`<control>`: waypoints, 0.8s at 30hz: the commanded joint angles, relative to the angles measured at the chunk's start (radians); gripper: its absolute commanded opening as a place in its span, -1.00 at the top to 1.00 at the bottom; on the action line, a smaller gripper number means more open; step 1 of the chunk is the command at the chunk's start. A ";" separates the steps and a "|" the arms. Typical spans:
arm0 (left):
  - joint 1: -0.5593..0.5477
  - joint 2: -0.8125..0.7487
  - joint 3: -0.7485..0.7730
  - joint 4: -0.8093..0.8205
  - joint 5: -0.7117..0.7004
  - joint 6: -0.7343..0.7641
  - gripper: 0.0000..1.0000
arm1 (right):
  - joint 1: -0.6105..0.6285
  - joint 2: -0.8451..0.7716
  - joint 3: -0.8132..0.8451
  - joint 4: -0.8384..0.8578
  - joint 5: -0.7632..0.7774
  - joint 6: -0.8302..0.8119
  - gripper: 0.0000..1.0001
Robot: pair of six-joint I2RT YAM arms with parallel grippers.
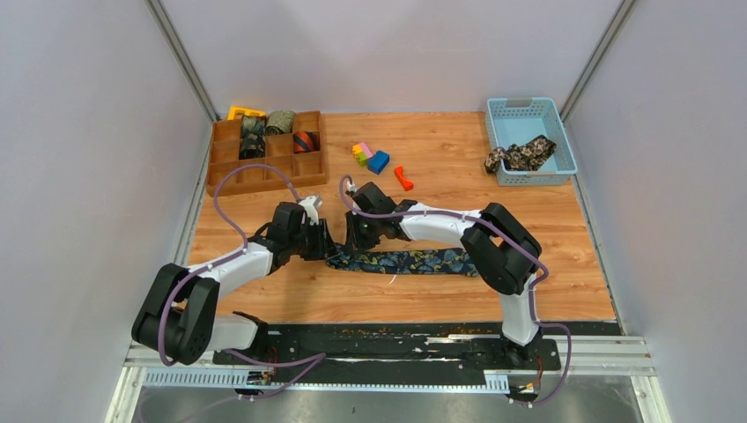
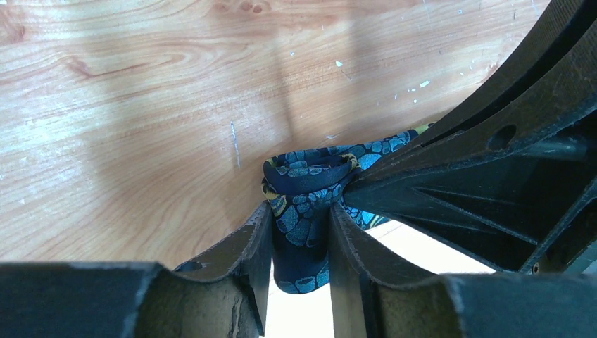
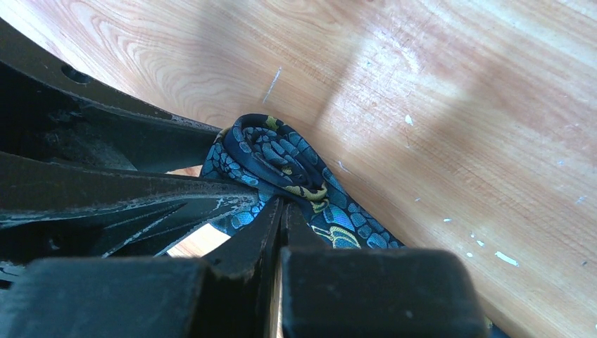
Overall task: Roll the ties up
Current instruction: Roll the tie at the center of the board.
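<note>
Currently the navy tie (image 1: 414, 261) lies flat across the front-middle of the table (image 1: 440, 185), with its left end curled into a small loop. Left claw (image 2: 299, 210) is partly closed, one finger pressed on each side of that loop, gripping it. Right claw (image 3: 281, 205) is fully closed with its tips against the loop; can't tell if it pinches fabric. Floral tie (image 1: 520, 154) is in the blue basket (image 1: 528, 107). Rolled ties (image 1: 280, 122) are in the wooden tray (image 1: 310, 167).
</note>
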 commanded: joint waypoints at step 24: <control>-0.005 -0.089 0.063 -0.227 -0.227 0.094 0.43 | -0.006 -0.155 -0.039 -0.015 0.060 -0.012 0.84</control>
